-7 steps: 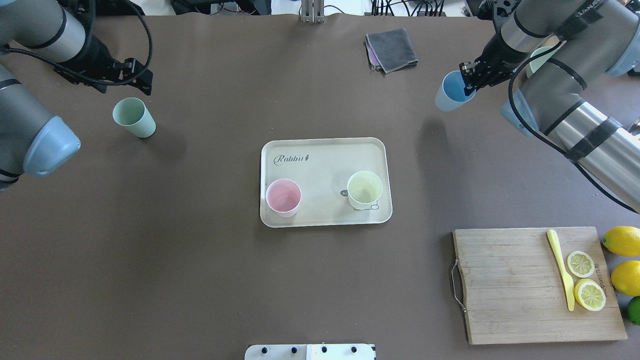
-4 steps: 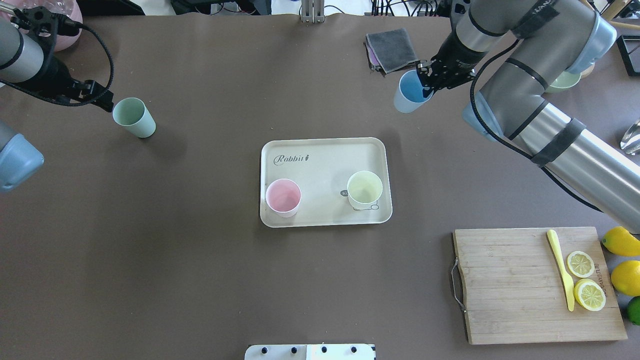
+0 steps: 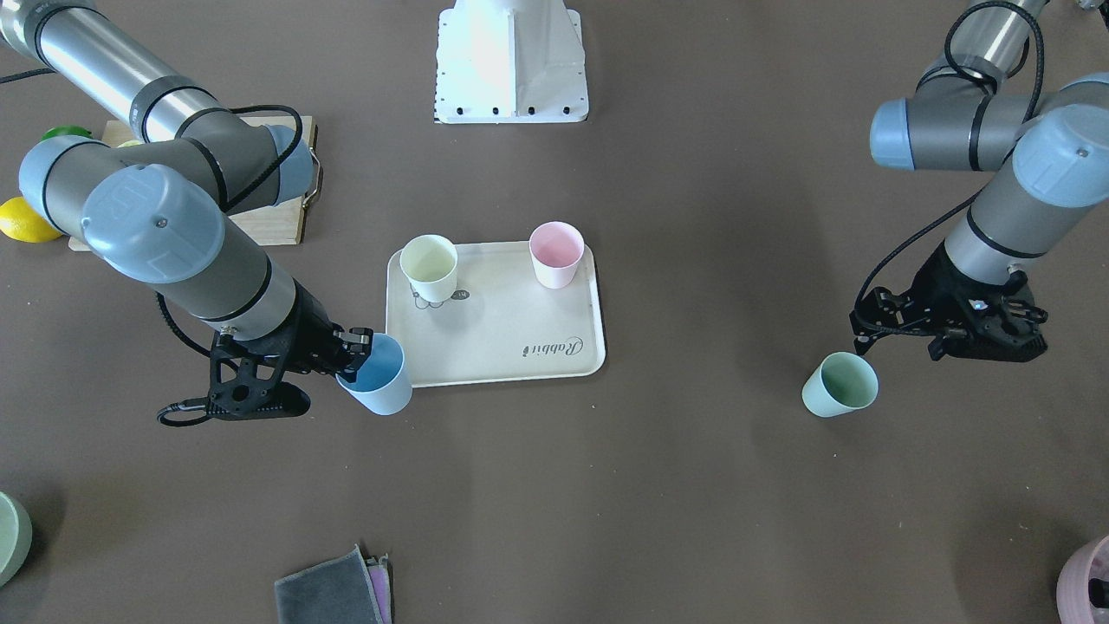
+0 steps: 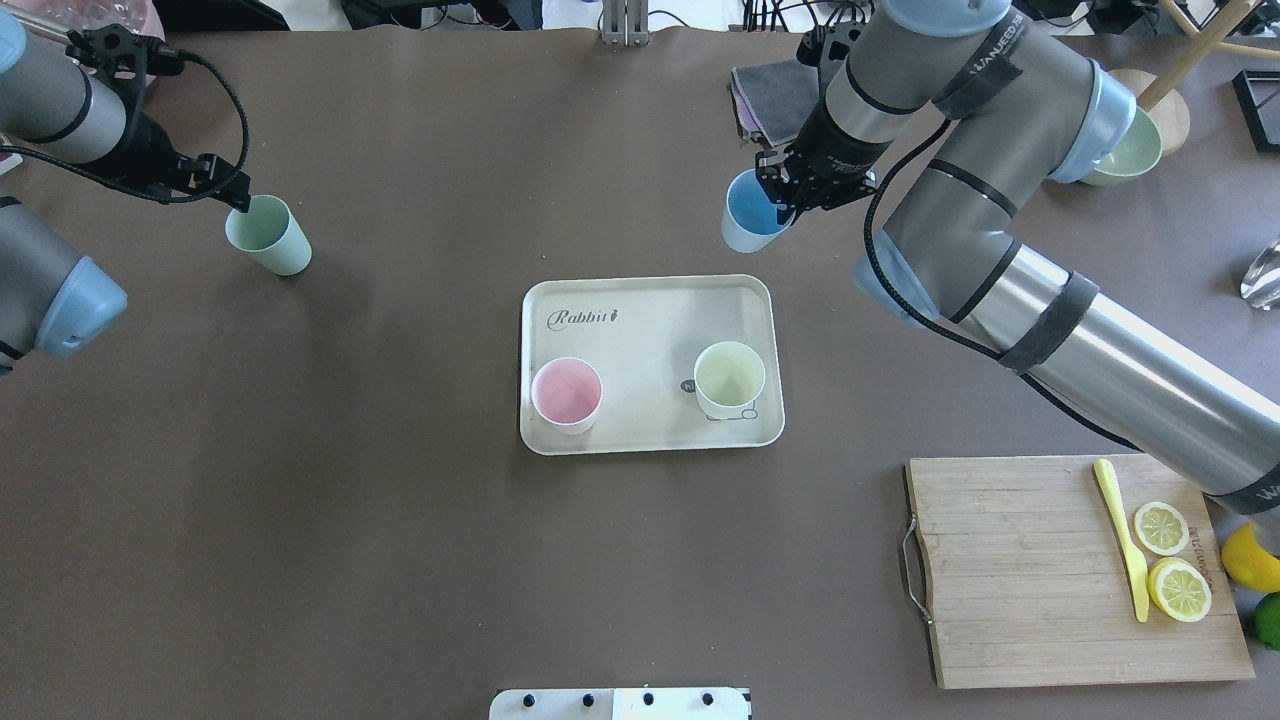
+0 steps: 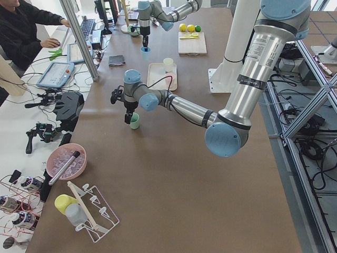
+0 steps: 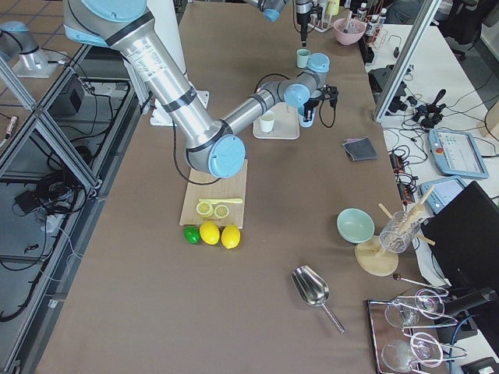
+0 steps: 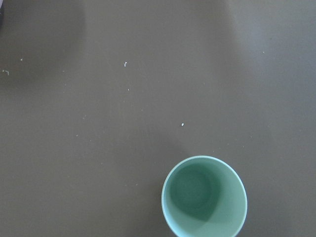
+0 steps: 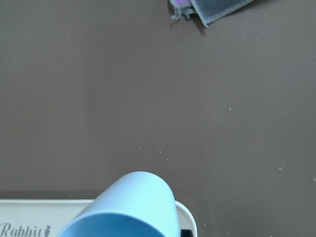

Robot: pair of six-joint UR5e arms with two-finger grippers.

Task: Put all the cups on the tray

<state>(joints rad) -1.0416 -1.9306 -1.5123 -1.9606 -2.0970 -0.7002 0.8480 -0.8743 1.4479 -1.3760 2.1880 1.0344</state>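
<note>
Two cups stand upright on the tray (image 4: 650,300). From overhead we see the pink cup (image 4: 566,395) at its near left corner and the yellow cup (image 4: 729,378) towards its near right. The right claw (image 4: 785,203) pinches the blue cup (image 4: 748,212) by the rim, one finger inside and one outside. We see that cup tilted and lifted off the worktop (image 4: 400,550), just past the tray's far right corner. The green cup (image 4: 268,235) stands upright on the worktop, well to the left of the tray. The left claw (image 4: 226,188) hangs just beside its rim. We cannot tell whether that claw is spread or pressed together; its wrist camera shows only the cup's mouth.
</note>
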